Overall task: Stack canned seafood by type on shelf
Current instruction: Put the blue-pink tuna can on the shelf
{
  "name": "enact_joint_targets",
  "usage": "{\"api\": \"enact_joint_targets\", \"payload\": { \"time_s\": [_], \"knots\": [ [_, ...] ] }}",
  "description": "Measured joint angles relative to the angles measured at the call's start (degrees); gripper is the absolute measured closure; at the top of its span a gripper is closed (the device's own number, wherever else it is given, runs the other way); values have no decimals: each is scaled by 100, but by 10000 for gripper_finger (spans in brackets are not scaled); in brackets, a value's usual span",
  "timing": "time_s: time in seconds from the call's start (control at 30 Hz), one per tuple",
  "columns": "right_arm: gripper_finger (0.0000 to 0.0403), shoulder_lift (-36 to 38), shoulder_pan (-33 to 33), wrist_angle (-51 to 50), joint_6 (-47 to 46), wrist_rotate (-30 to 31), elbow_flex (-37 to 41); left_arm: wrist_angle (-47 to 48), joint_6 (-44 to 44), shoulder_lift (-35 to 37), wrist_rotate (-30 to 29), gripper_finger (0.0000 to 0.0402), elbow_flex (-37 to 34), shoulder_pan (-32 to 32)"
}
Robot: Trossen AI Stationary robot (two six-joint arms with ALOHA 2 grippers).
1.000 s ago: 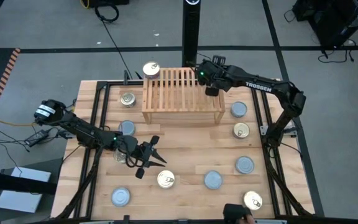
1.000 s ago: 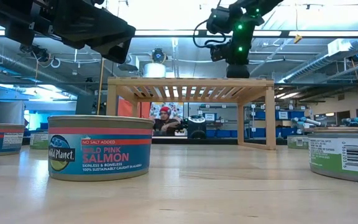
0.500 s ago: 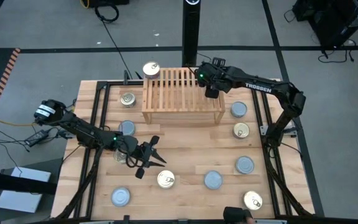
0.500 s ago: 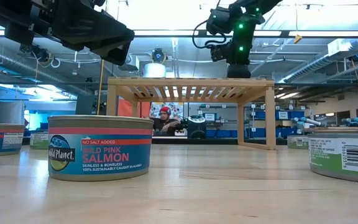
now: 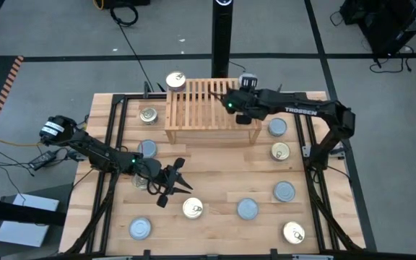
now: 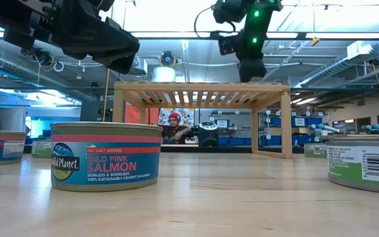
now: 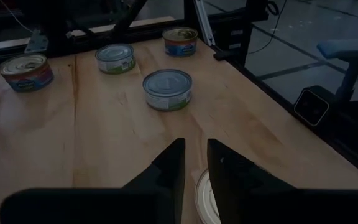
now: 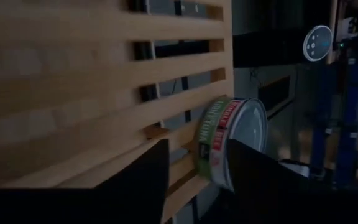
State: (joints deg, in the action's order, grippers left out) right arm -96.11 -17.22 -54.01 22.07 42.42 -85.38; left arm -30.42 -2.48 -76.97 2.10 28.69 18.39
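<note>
Field notes, shelf as landmark.

- Low slatted light-wood shelf (image 5: 193, 108) stands at the far middle of the wooden tabletop (image 5: 215, 173).
- One short round tin with a gold-cream lid (image 5: 175, 79) sits at the shelf's far left corner. It appears to rest on the slats and has not shifted over the last second.
- Another tin, pale-blue-lidded, shows at the shelf's far right corner. The rest lie loose on the tabletop, among them a pale-blue-lidded tin (image 5: 277, 128) just right of the shelf and a gold-lidded tin (image 5: 148, 114) just left of it.
- Change: the right tool (image 6: 250, 71) was down on the slats near the shelf's right end a moment ago. It now hangs clear above them, swung toward the shelf's middle with its wrist rolled. Its fingers are apart with nothing between them.
- Reading: a second tin was just added, and the sorting has barely begun.
- Left tool (image 7: 194, 152) waits well in front of the shelf, low over the tabletop, fingers a narrow gap apart and empty.
</note>
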Motion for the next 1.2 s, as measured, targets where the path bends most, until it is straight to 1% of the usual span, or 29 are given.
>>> {"api": "enact_joint_targets", "payload": {
  "time_s": [0.17,0.27,0.33,0.4,0.53,0.6,0.67,0.8,1.03,1.2],
  "knots": [
    [328,191,658,-326,-725,-61,0,52,19,0,-5,328,0,0],
    [373,297,1062,-568,-1284,-338,0,16,141,0,-5,328,0,0],
    [392,328,1322,-733,-1655,-632,0,16,162,0,-5,328,0,0],
    [393,330,1576,-835,-2024,-879,0,9,164,0,-5,328,0,0],
    [373,310,2085,-911,-2725,-1232,0,-8,166,0,-5,328,0,0],
    [370,297,2338,-907,-2953,-1438,0,-6,168,0,-5,328,0,0],
    [374,297,2580,-881,-3114,-1659,0,-5,168,0,-5,328,0,0],
    [395,297,3032,-866,-3454,-1999,0,-3,168,0,-3,328,0,0],
    [387,297,3701,-873,-4344,-2469,0,12,168,0,-5,328,0,0],
    [397,273,4134,-865,-4923,-2893,177,12,150,0,-10,328,0,0]
  ]
}}
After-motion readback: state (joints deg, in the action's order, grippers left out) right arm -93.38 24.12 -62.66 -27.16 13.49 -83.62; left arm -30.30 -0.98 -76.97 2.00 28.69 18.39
